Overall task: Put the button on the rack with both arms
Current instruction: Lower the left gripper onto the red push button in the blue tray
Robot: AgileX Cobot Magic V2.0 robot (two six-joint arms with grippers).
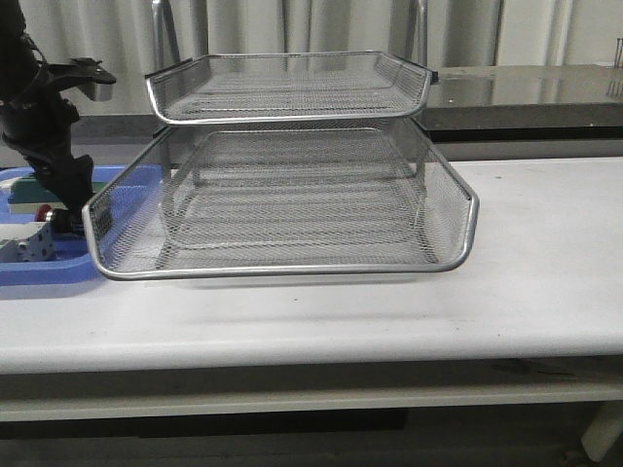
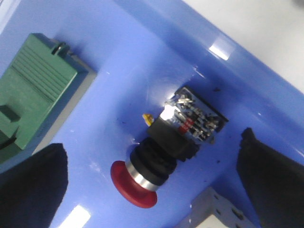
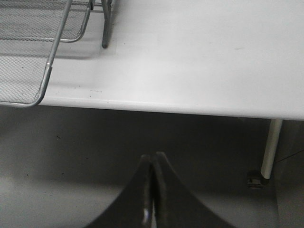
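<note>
Now | left claw (image 2: 152, 190) spread astride button (image 2: 161, 152) | green block (image 2: 33, 90) nearby | right claw (image 3: 153, 190) pressed together

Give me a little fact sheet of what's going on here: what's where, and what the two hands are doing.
button: lying in blue tray, red head visible
left fingers: open, either side of button, not touching
right fingers: shut, empty, off the table's edge
rack: on white table, one tray slid forward
green block: in blue tray, beside button

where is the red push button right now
The button lies on its side in the blue tray, left of the rack, between the open fingers of the left tool, near the green block.
</note>
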